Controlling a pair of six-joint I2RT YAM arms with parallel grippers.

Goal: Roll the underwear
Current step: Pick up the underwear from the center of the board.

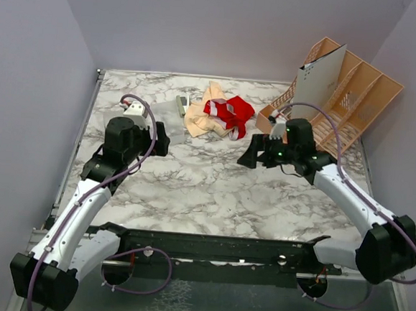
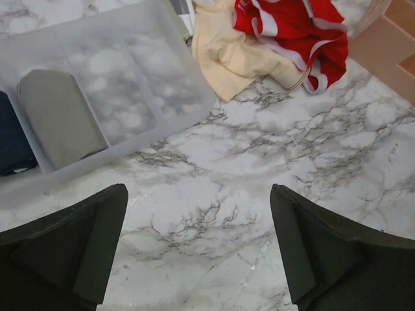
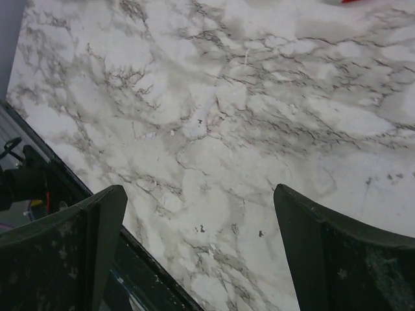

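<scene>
1. The left gripper has its jaws spread as wide as they go. It holds nothing. Only the bare marble table shows between the two dark fingers.
2. The red underwear lies ahead of the left jaws and off to their right. It is crumpled, with its white-grey trim showing in loops.
3. The peach underwear lies partly under the red piece, on the side closer to the line straight ahead of the jaws. Both pieces are unrolled and well apart from the fingers.
4. A clear plastic tray sits ahead of the left jaws and to their left. One of its compartments holds a grey-beige bundle. A dark blue bundle lies beside that one, at the picture's edge.
5. The right gripper is also fully open and holds nothing, with bare marble between its fingers. A black frame rail runs beside and below its left-hand finger.
6. Seen from above, the left gripper and right gripper flank the pile. The red underwear and peach underwear lie between and beyond them, and neither gripper touches them.
7. A tilted wooden organizer stands behind the right gripper.
</scene>
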